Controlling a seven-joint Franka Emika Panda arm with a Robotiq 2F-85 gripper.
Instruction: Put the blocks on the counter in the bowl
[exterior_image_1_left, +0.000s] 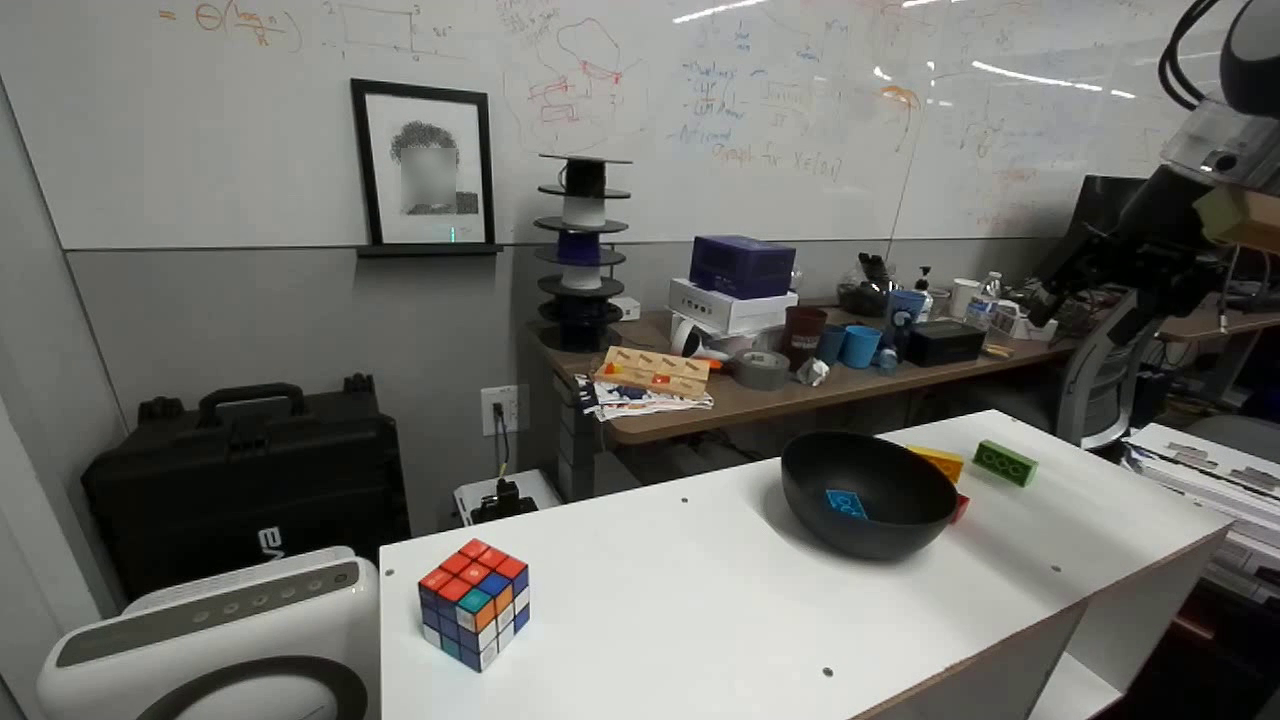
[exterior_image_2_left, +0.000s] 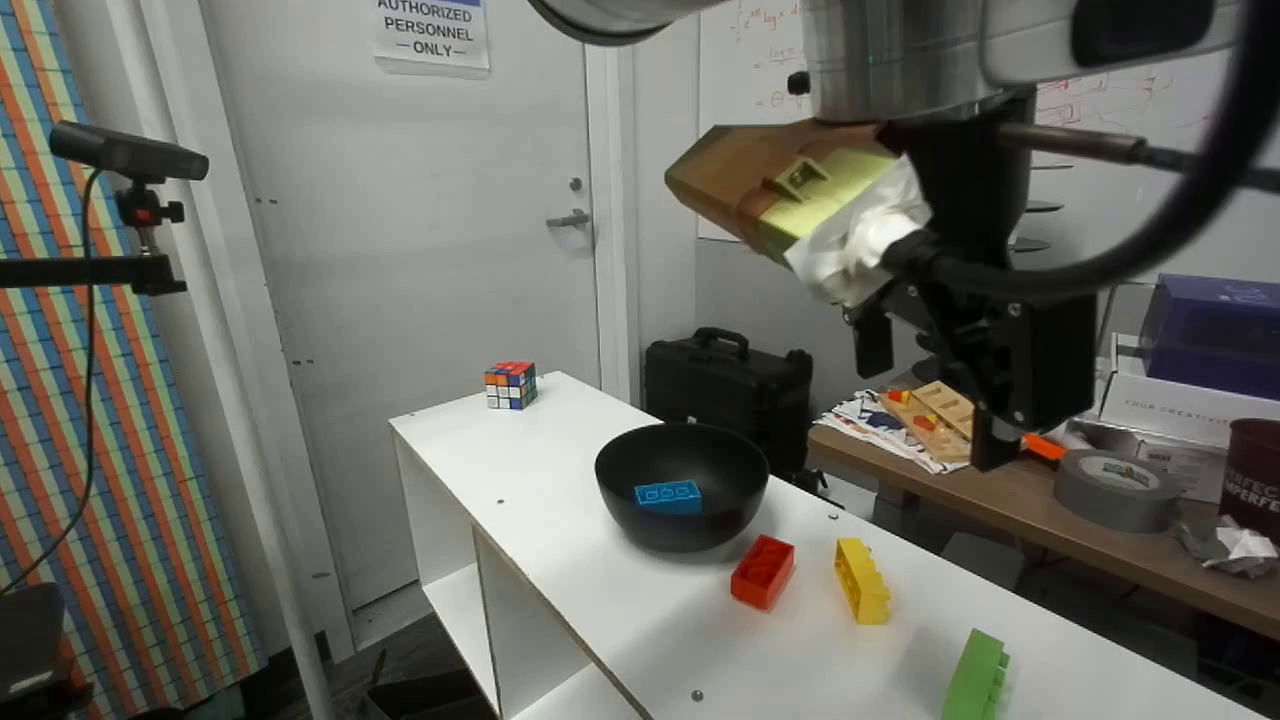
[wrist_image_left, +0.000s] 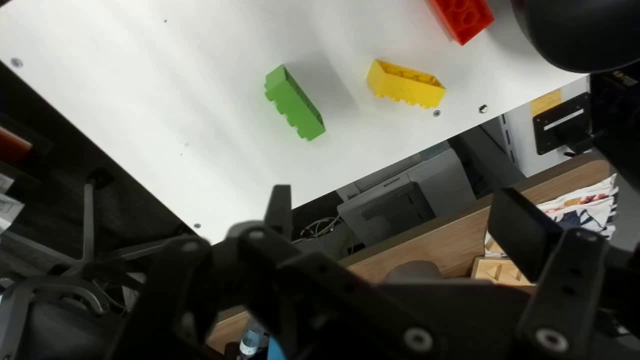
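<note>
The black bowl (exterior_image_1_left: 868, 538) (exterior_image_2_left: 640, 525) stands on the white counter (exterior_image_1_left: 650, 600) (exterior_image_2_left: 560, 480) with the blue block (exterior_image_1_left: 846, 503) (exterior_image_2_left: 670, 498) inside it. The red block (exterior_image_2_left: 763, 572) lies close beside the bowl and is mostly hidden behind it in an exterior view (exterior_image_1_left: 962, 507). The yellow block (exterior_image_2_left: 861, 582) and green block (exterior_image_2_left: 975, 677) lie farther along the counter. The wrist view shows the green block (wrist_image_left: 295, 103), yellow block (wrist_image_left: 406, 85), red block (wrist_image_left: 462, 17) and part of the bowl (wrist_image_left: 585, 35). My gripper (exterior_image_2_left: 935, 395) (wrist_image_left: 397, 215) is open and empty, above the counter's desk side.
A multicoloured puzzle cube (exterior_image_1_left: 474, 604) (exterior_image_2_left: 511, 386) sits at the counter's far end from the blocks. A cluttered wooden desk (exterior_image_1_left: 740, 410) runs alongside, with tape (exterior_image_2_left: 1118, 490), cups and boxes on it. A grey chair (exterior_image_1_left: 1110, 370) stands near the counter's green-block end.
</note>
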